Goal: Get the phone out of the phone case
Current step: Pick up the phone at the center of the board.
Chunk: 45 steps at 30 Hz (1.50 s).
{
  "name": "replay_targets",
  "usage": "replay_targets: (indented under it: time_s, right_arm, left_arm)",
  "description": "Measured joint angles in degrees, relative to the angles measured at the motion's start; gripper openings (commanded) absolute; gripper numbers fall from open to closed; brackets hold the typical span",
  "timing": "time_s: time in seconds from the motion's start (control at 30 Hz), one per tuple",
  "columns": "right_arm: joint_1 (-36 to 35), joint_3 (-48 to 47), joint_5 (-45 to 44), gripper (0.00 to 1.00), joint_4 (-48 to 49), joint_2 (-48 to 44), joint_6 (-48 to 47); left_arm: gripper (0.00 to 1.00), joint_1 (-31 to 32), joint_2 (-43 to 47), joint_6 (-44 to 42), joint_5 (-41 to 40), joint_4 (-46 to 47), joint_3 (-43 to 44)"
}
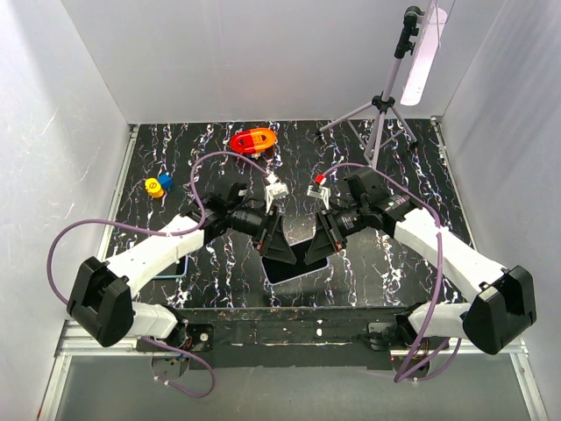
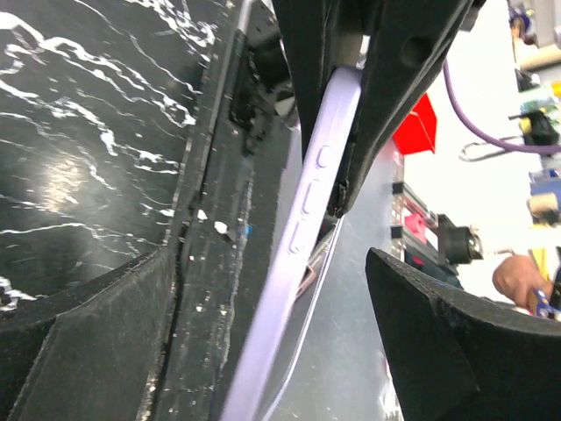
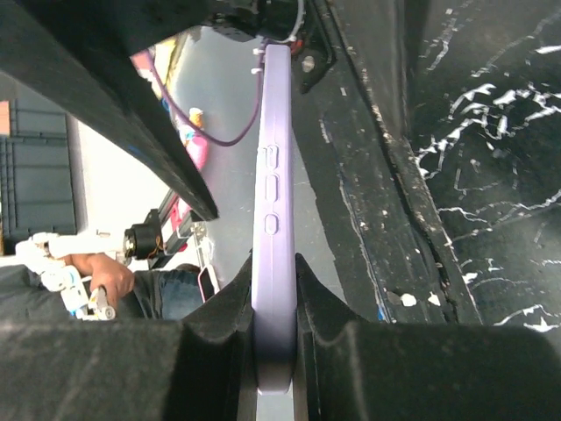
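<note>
The phone in its lilac case (image 1: 294, 261) is held on edge above the table's near middle, between both arms. My right gripper (image 3: 274, 338) is shut on the case's lower edge (image 3: 273, 219), with its side buttons facing the camera. In the top view the right gripper (image 1: 323, 241) is on the case's right. My left gripper (image 1: 277, 239) is open on its left. In the left wrist view the case's edge (image 2: 302, 219) runs diagonally through the left gripper (image 2: 270, 259), whose fingers (image 2: 456, 351) stand wide apart. A thin pale edge (image 2: 321, 267) shows beside the case; whether it is the phone is unclear.
A red-orange object (image 1: 254, 140) lies at the back middle of the black marbled table (image 1: 403, 263). A yellow and blue toy (image 1: 158, 185) sits at the left. A tripod with a lamp (image 1: 382, 110) stands at the back right. A light blue item (image 1: 181, 267) lies under the left arm.
</note>
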<state>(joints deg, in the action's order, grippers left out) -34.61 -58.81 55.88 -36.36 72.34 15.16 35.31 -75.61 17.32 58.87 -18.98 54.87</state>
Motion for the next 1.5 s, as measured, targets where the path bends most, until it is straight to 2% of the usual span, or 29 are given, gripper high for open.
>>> replay_targets:
  time_s: [0.1,0.27,0.37,0.43,0.5,0.57,0.67,0.8,0.83,1.03,1.17,1.33,1.5]
  right_arm:
    - [-0.37,-1.42,2.73,0.01,-0.61,0.00,-1.79]
    - [-0.79,-2.54,5.16,0.01,-0.76,0.00,-3.41]
    - [-0.76,-2.54,4.94,0.01,-0.85,0.02,-3.69]
    - [-0.79,-2.56,4.68,0.05,-0.57,0.02,-4.66]
    - [-1.03,-2.58,3.76,0.33,0.22,-0.42,-4.50]
    - [-1.09,-2.40,1.66,0.51,0.98,-1.29,-2.80]
    - [-0.26,0.15,-3.30,0.63,6.10,-3.91,2.91]
    - [2.23,6.73,-7.19,0.66,13.62,-9.42,10.34]
    - [3.06,8.48,-8.07,0.74,15.58,-10.99,12.28]
    - [5.70,15.80,-10.80,0.76,26.38,-18.78,24.15]
    - [3.48,21.31,-12.63,0.66,41.07,-18.47,34.62]
    - [-2.58,24.90,-17.27,0.60,51.91,-14.56,42.91]
    - [-5.84,24.83,-19.39,0.40,60.89,-9.97,47.45]
  left_arm:
    - [0.72,1.60,-0.68,-0.31,2.43,-0.04,-0.31]
    - [0.37,1.79,-0.79,0.44,6.34,0.98,-0.55]
    - [0.00,2.03,-0.81,1.44,9.14,2.05,-0.55]
    - [0.00,2.10,-0.81,2.03,11.06,2.73,-0.52]
    - [0.00,2.01,-0.79,2.36,11.89,2.97,-0.55]
    - [0.00,1.92,-0.79,3.10,11.76,4.00,-0.66]
    - [0.00,1.97,-0.66,6.40,8.20,6.19,-1.05]
    - [0.00,1.90,-0.42,11.69,2.23,9.01,-1.27]
    - [0.00,1.86,-0.13,13.38,0.61,9.73,-1.29]
    - [0.00,0.22,3.54,26.12,-12.70,14.82,-2.03]
    - [0.00,-0.44,8.04,38.10,-22.40,23.30,-7.69]
    - [0.00,-0.37,9.84,49.44,-30.51,30.25,-12.96]
    - [0.00,-0.35,9.27,57.44,-33.00,38.21,-17.07]
